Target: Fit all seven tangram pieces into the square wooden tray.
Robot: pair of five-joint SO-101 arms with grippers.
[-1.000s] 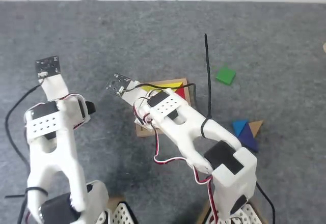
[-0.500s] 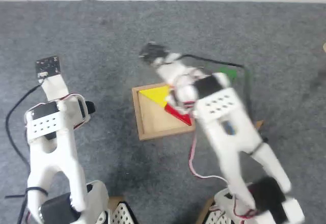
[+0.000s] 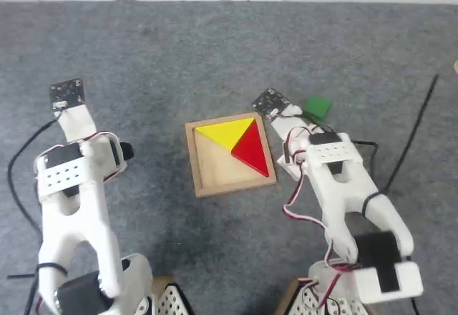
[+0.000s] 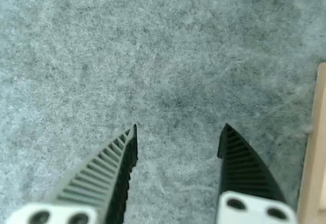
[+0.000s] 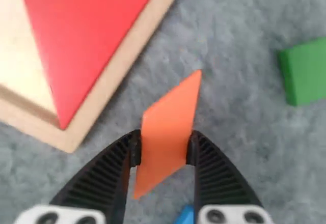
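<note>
The square wooden tray lies mid-table with a yellow triangle and a red triangle fitted in its far right part. In the right wrist view, my right gripper is shut on an orange parallelogram, held just off the tray's outer edge, beside the red triangle. A green square lies on the carpet beyond it. A blue piece's corner peeks from under the gripper. My left gripper is open over bare carpet, left of the tray's edge.
Grey carpet covers the whole table. The right arm stands right of the tray and hides the carpet there. The left arm stands at the left. A black cable runs at the right.
The right arm swung from over the tray to its right side, uncovering the yellow and red triangles. It now covers the spot where the blue and purple pieces lay. The left arm is still.
</note>
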